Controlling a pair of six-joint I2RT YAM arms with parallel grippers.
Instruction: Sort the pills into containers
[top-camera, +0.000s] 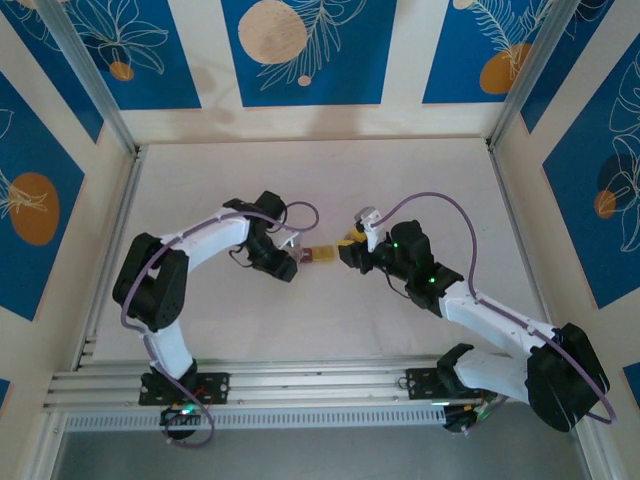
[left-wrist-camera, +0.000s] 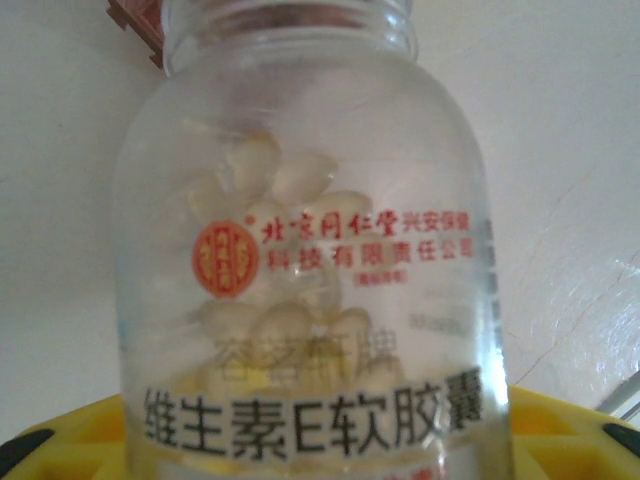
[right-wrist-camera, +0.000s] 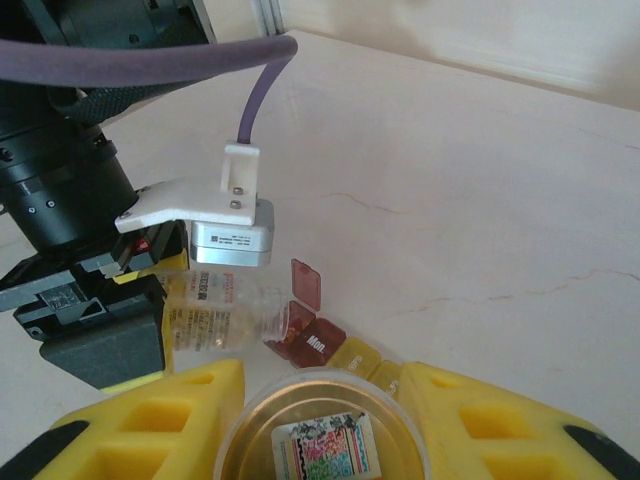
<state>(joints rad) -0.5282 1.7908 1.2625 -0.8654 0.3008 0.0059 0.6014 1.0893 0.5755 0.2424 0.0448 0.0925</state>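
Arms meet at mid-table in the overhead view. The left gripper (top-camera: 285, 262) and the right gripper (top-camera: 352, 250) face each other across the joined small square plastic containers (top-camera: 320, 256), dark red beside yellow, which lie on the pale table (top-camera: 200, 180) between them. Each gripper sits just beside the containers.

From the left wrist, the yellow pads (left-wrist-camera: 570, 430) pinch a clear plastic bottle (left-wrist-camera: 310, 260) printed with red and black Chinese lettering. Its threaded neck is uncapped. Pale translucent softgel capsules (left-wrist-camera: 300, 180) are heaped inside, and a corner of the dark red container (left-wrist-camera: 135, 15) shows just past the bottle's mouth.

From the right wrist, yellow fingers (right-wrist-camera: 150, 420) are closed around a round cap (right-wrist-camera: 320, 440) with a printed sticker in its middle. Beyond it the bottle lies tipped over, mouth touching or just over the dark red container, whose small red flap (right-wrist-camera: 307, 283) stands open. The yellow boxes next to it look closed.

I see no capsule in any box, though the open one is partly hidden. By my reading the bottle is opened and aimed, but the sorting itself has barely begun: capsules must come out into the red box, and the yellow one is untouched.
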